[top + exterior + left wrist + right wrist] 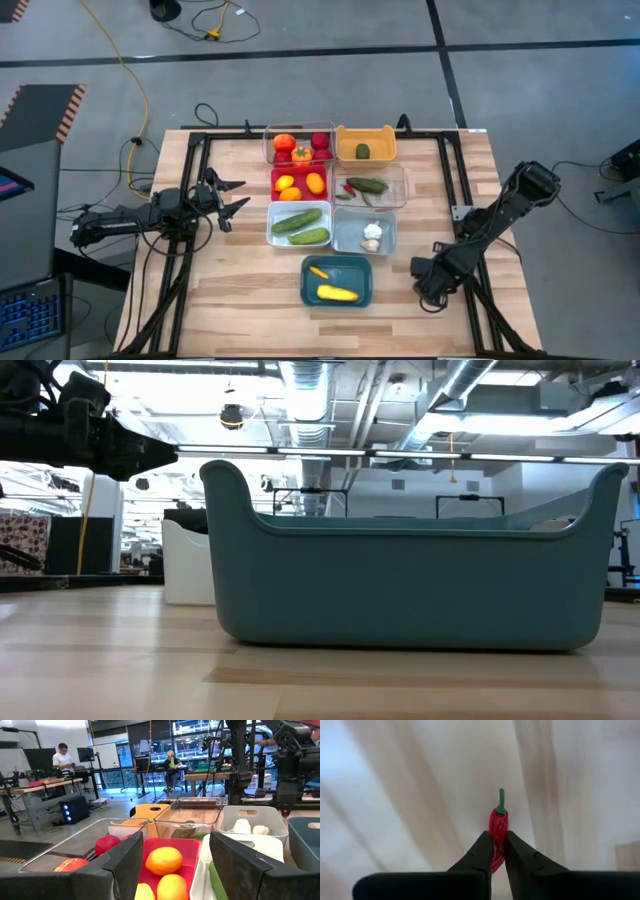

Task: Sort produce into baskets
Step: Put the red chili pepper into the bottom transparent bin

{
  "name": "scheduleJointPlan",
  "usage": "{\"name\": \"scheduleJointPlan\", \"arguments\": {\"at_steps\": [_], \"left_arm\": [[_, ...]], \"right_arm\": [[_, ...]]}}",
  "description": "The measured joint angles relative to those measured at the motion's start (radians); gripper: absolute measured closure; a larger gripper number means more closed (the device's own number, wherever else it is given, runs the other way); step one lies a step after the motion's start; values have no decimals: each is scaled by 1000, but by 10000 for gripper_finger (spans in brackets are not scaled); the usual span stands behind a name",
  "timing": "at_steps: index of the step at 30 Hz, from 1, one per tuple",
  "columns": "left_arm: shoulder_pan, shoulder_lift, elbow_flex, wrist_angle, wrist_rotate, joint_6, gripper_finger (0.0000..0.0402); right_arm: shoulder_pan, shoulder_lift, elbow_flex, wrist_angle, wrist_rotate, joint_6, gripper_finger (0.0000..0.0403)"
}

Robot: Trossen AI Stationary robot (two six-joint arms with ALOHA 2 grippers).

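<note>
Seven baskets are grouped at the middle of the table. At the far row a clear basket holding tomatoes is set beside an orange basket with one dark green item. Below these, a red basket with orange and yellow fruits is placed beside a second clear basket, where a cucumber is laid with its long axis roughly across the table, next to small red chilies. In the next row, a white basket is filled with two cucumbers, both laid slantwise, and a grey-blue basket holds garlic. Nearest the front edge, a teal basket is seen with corn lying lengthwise across it and a smaller orange piece above it.

One red chili is clamped between the fingers of the right gripper. Its long axis is in line with the fingers, and its green stem is pointed away from the wrist, over pale wood. In the high view the right gripper is held low over the table, just right of the teal basket.

The left gripper is held with its fingers spread and nothing between them, just left of the red and white baskets, pointed toward them.

No readable writing or label is made out on any basket or item.
</note>
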Motion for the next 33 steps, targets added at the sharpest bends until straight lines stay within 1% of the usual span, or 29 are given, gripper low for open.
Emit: {"name": "scheduleJointPlan", "arguments": {"at_steps": [4,10,12,16,19,22,24,28,33], "left_arm": [[0,0,0,0,0,0,184],[0,0,0,0,0,0,184],[0,0,0,0,0,0,184],[0,0,0,0,0,1,184],[0,0,0,0,0,13,184],[0,0,0,0,0,19,184],[0,0,0,0,1,18,184],[0,0,0,0,1,7,184],[0,0,0,0,1,18,184]], "right_arm": [[-73,0,89,-85,-41,-138,335],[-214,0,288,-285,-38,-337,331],[-262,0,348,-316,5,-398,331],[-359,0,438,-321,193,-562,331],[-433,0,475,-298,338,-684,331],[-512,-1,489,-266,431,-787,331],[-565,-1,490,-237,454,-843,331],[-665,-1,490,-195,457,-953,330],[-778,-1,490,-164,457,-999,329]]}}
